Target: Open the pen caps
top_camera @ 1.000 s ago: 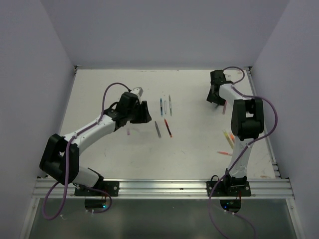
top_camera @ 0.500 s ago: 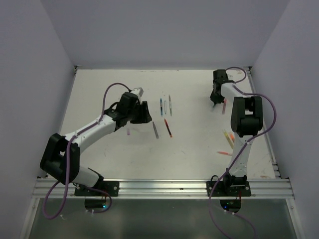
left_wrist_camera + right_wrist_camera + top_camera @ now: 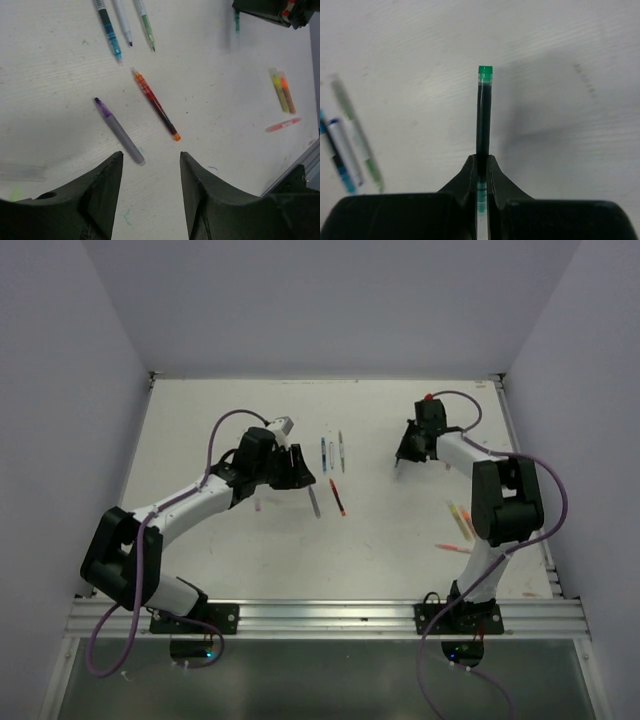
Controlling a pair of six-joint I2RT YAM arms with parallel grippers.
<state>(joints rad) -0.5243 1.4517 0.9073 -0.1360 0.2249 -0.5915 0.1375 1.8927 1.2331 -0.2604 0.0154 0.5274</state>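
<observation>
My right gripper (image 3: 482, 161) is shut on a thin dark green pen (image 3: 484, 115), which sticks straight out past the fingertips to a bright green end (image 3: 485, 72). From above, this gripper (image 3: 403, 455) hangs over the back right of the table. My left gripper (image 3: 151, 156) is open and holds nothing. It hovers just short of a purple-grey pen (image 3: 119, 131) and a red pen (image 3: 155, 105) with orange ends. Teal (image 3: 109, 27), white (image 3: 121, 20) and light green (image 3: 145, 22) pens lie side by side beyond them. I cannot make out any separate pen caps.
Yellow (image 3: 278, 89) and orange (image 3: 287, 92) pens lie together at the right, with a pink one (image 3: 282, 125) nearer the front edge. The white table (image 3: 230, 550) is walled on three sides. A metal rail (image 3: 330, 618) runs along its near edge.
My right gripper has shut on the green pen and carried it left, away from the back right corner. The left gripper has edged slightly right and stays open.
</observation>
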